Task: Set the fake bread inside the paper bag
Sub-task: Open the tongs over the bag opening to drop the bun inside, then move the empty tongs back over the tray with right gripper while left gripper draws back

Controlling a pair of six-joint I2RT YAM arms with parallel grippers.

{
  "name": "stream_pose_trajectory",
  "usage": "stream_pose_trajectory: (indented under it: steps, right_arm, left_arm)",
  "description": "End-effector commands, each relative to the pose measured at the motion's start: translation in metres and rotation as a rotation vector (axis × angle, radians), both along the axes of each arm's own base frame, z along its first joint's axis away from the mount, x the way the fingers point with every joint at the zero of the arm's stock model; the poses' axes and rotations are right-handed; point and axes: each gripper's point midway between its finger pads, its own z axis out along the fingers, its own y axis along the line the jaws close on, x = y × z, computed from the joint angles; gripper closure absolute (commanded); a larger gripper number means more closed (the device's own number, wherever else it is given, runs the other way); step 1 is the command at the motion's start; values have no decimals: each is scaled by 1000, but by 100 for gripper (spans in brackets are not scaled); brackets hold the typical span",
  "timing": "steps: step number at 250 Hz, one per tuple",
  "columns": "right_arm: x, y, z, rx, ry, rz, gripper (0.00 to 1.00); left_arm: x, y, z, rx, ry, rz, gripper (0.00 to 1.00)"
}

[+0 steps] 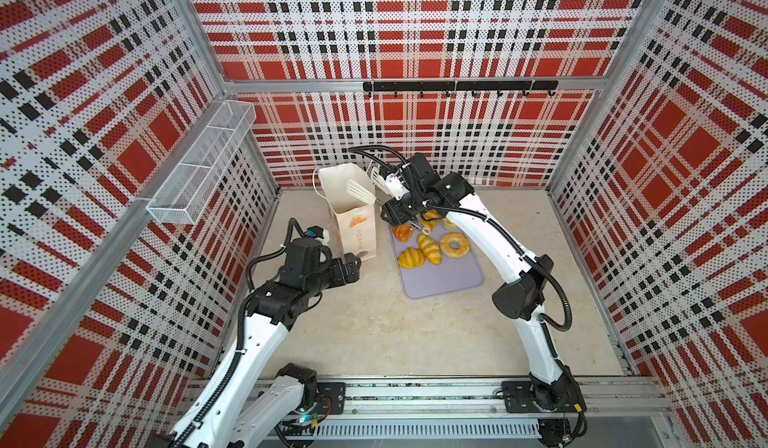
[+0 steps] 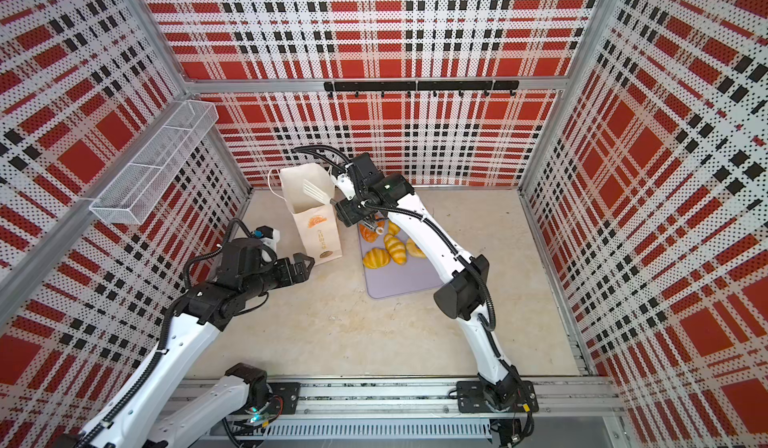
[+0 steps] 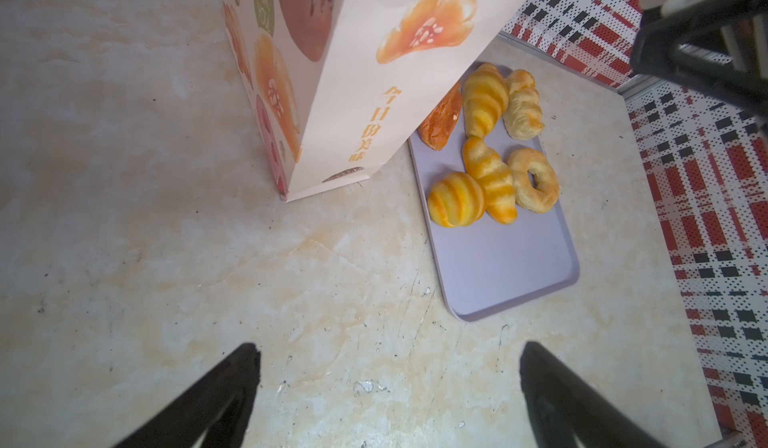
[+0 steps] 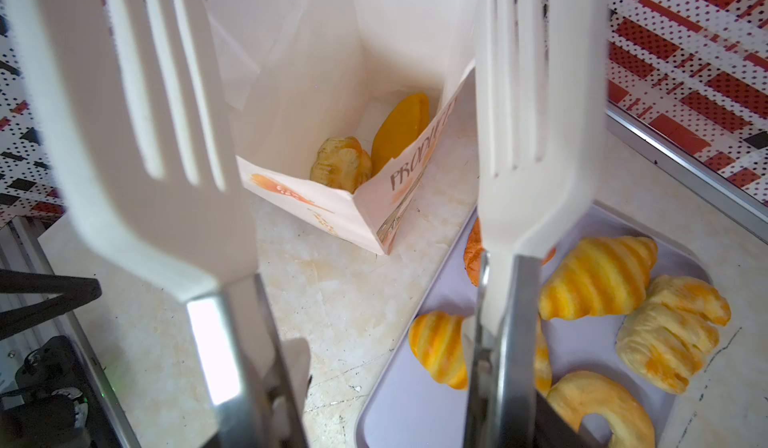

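Tongs [image 4: 137,134] gripped by right jaws over paper bag [image 4: 299,51], bread [image 4: 340,163] inside (left jaws parted)

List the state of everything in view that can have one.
paper bag: upright, mouth open.
fake bread: six pieces on the tray, two inside the bag.
tray: flat on the table, near end bare.
tongs: spread, empty, at the bag's mouth.
right gripper: jaws clamped on the tongs.
left gripper: jaws wide open, empty.
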Motion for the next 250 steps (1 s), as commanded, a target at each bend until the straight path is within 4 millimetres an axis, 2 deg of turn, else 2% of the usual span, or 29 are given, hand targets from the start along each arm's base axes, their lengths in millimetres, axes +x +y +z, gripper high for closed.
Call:
stream_pose_trajectory:
  steps: [1, 33, 64, 86, 122, 157, 188, 210, 250]
  right_arm:
    - [-6, -1, 44, 71, -88, 33, 35]
    - [-17, -1, 54, 82, -103, 58, 35]
    - [-34, -4, 43, 43, -85, 90, 36]
    - [-42, -13, 34, 24, -79, 78, 36]
    - [-54, -34, 37, 10, -100, 45, 36]
    - [-65, -60, 32, -33, -115, -7, 37]
    - [-76, -86, 17, -100, -103, -47, 36]
    - [-84, -108, 1, -145, -65, -84, 37]
    - [-95, -158, -41, -226, 28, -168, 39]
  left_arm:
    - [4, 2, 6, -4, -33, 28, 0]
    - [-5, -9, 7, 38, -63, 9, 1]
    - [-13, -16, -2, 55, -57, -1, 1]
    - [-20, -20, -10, 65, -50, -4, 0]
    - [-29, -27, -19, 93, -53, -15, 1]
    - [-35, -36, -25, 123, -73, -26, 1]
    - [-39, -47, -31, 137, -82, -47, 1]
    - [-42, -57, -38, 138, -75, -76, 1]
    - [-45, -74, -51, 171, -48, -117, 0]
